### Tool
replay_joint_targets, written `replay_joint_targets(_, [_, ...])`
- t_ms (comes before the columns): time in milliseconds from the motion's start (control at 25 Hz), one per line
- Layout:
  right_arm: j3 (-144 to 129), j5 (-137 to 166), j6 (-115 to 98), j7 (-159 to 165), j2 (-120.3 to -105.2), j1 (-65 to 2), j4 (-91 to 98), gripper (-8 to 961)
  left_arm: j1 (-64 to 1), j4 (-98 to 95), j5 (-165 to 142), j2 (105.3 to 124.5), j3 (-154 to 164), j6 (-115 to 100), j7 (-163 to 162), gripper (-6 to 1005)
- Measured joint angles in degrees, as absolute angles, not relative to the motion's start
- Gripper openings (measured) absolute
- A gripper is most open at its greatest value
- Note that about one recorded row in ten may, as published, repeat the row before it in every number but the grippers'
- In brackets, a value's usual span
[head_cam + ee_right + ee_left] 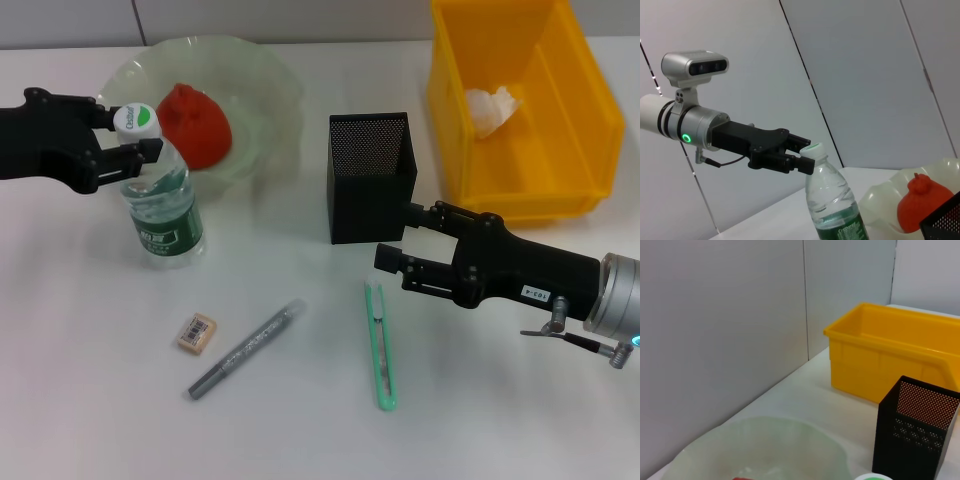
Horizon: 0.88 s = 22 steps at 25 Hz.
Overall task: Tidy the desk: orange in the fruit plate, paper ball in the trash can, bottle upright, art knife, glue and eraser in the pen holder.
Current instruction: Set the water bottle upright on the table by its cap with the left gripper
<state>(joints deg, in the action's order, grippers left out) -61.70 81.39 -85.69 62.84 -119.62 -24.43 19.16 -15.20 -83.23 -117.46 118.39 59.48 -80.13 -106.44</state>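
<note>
The bottle stands upright on the desk in front of the fruit plate. My left gripper is shut on its neck just under the white cap, as the right wrist view confirms for the left gripper and bottle. The orange lies in the plate. A paper ball rests inside the trash can. My right gripper is open and holds nothing, beside the pen holder and above the art knife. The glue and eraser lie on the desk.
The pen holder stands between the fruit plate and the trash can. A grey wall runs along the back of the desk. In the left wrist view the trash can, pen holder and plate show.
</note>
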Motion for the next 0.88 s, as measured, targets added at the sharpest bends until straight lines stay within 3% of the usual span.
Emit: replay_joint_targets(880, [-61.70,81.38,-85.69,62.84,-119.62,-24.66,18.54,769,-15.03,-82.31,-116.31,118.41,57.83,-80.82,-106.54,579])
